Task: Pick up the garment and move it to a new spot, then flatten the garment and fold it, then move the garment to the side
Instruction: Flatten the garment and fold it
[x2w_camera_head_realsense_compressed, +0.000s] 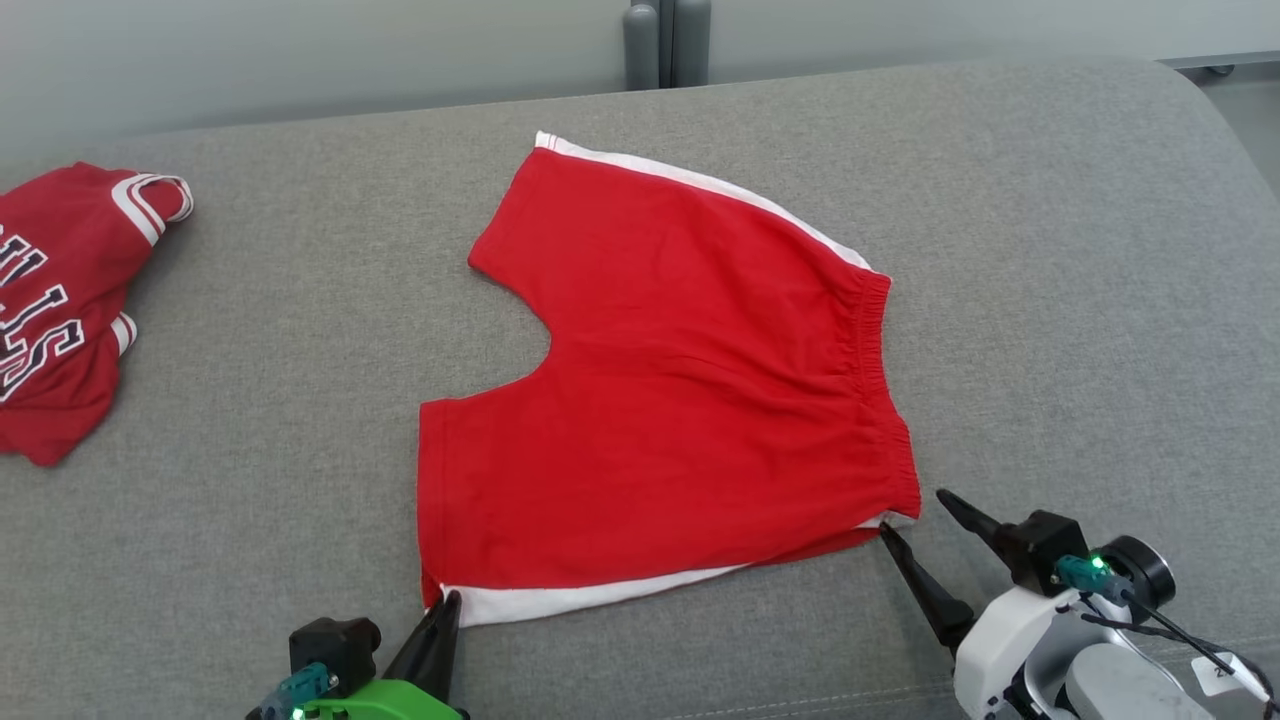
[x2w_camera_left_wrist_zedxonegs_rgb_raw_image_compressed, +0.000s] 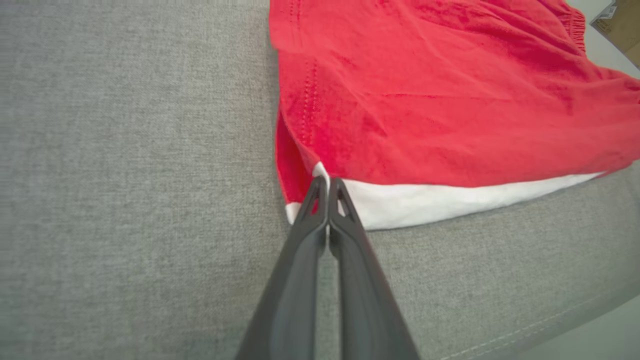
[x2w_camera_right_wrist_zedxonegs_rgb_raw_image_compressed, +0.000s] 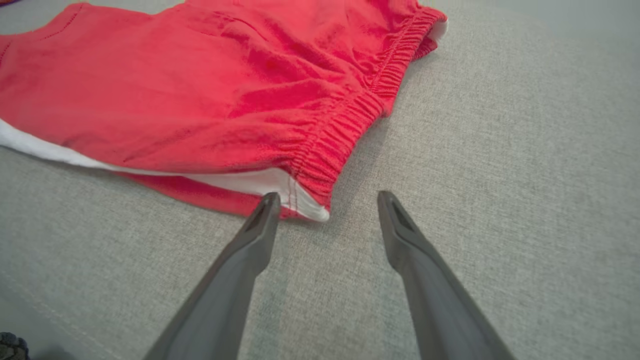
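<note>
1. Left claw (x2w_camera_left_wrist_zedxonegs_rgb_raw_image_compressed: 327, 186) was shut, pinching the shorts (x2w_camera_head_realsense_compressed: 680, 380) by the white hem corner at its tips.
2. Right claw (x2w_camera_right_wrist_zedxonegs_rgb_raw_image_compressed: 327, 197) gaped open, with the waistband (x2w_camera_right_wrist_zedxonegs_rgb_raw_image_compressed: 345, 130) corner just ahead, ungripped.
3. Risk: a one-sided lift could bunch the cloth.

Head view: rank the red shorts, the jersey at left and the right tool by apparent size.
1. red shorts
2. jersey, though the frame edge cuts it off
3. right tool, smallest despite being nearest the camera
</note>
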